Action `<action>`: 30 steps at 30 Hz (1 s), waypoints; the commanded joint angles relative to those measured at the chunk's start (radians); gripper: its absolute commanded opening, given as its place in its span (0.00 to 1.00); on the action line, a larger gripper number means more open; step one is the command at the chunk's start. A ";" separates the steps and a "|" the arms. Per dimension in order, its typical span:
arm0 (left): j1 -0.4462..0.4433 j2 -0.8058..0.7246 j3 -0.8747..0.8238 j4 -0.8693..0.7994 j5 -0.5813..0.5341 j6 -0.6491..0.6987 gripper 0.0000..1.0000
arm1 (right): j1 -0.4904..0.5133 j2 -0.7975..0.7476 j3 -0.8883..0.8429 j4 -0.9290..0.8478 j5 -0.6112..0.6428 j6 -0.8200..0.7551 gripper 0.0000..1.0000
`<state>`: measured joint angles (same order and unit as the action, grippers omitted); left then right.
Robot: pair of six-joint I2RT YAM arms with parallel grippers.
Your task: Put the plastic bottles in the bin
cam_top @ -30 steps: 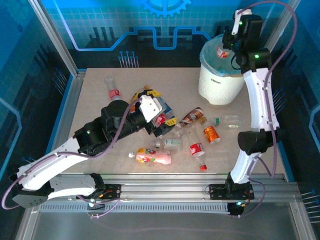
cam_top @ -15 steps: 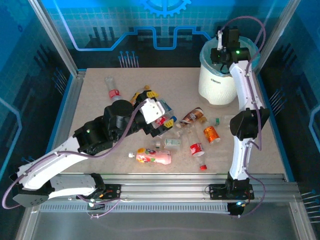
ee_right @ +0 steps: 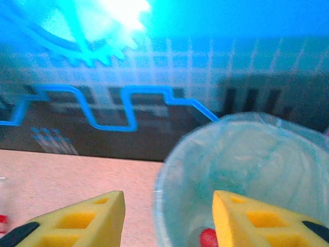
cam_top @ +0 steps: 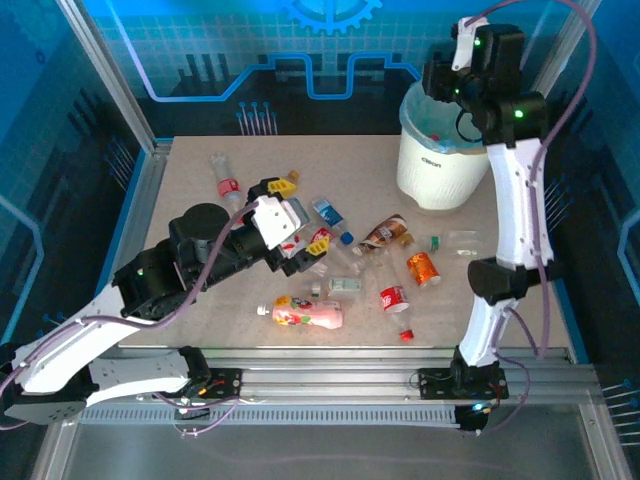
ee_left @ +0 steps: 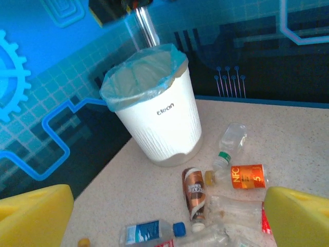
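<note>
**Top external:** small clear, orange and pink plastic bottles (cam_top: 305,315) lie scattered mid-desk; the round white, blue-lined bin (cam_top: 435,170) stands at the far right corner. The bottles are probably light, slick and crushable, so grip them mid-body.

**Left wrist:** left claw (ee_left: 164,216) wide open and empty, over the bottles.

**Right wrist:** right claw (ee_right: 169,216) parted and empty, above the bin.

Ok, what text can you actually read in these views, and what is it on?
"clean": dark lettering on the wall of the large round white plastic bin.
"NFC" and "5": white print on the small orange plastic bottle.
Brown-labelled bottle and blue-labelled clear bottle: print too blurred to read.
</note>
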<state>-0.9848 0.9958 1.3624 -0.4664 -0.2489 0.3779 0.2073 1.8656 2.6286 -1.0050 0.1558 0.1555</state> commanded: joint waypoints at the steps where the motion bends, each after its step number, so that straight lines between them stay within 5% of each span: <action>1: -0.005 0.006 0.041 -0.149 -0.027 -0.107 0.95 | 0.107 -0.162 -0.083 -0.049 0.002 -0.016 0.49; 4: -0.005 0.000 -0.004 -0.236 -0.049 -0.245 0.94 | 0.236 -0.342 -0.375 -0.020 -0.006 -0.004 0.52; 9: -0.005 -0.026 -0.098 -0.401 -0.107 -0.665 0.90 | 0.469 -0.674 -1.003 0.236 -0.020 0.070 0.50; 13: -0.004 -0.113 -0.266 -0.458 -0.103 -0.953 0.87 | 0.644 -0.753 -1.255 0.292 0.002 0.098 0.50; 20: -0.003 -0.298 -0.557 -0.443 -0.144 -1.269 0.88 | 0.920 -0.597 -1.316 0.190 0.151 0.057 0.57; 26: 0.045 -0.440 -0.593 -0.537 -0.545 -1.227 0.86 | 1.028 -0.385 -1.296 0.161 0.122 -0.186 0.65; 30: 0.212 -0.492 -0.570 -0.457 -0.583 -1.057 0.87 | 1.065 -0.247 -1.212 0.184 0.049 -0.259 0.70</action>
<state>-0.8509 0.5259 0.7639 -0.9565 -0.6975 -0.7799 1.2449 1.5658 1.3407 -0.8242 0.2470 -0.0017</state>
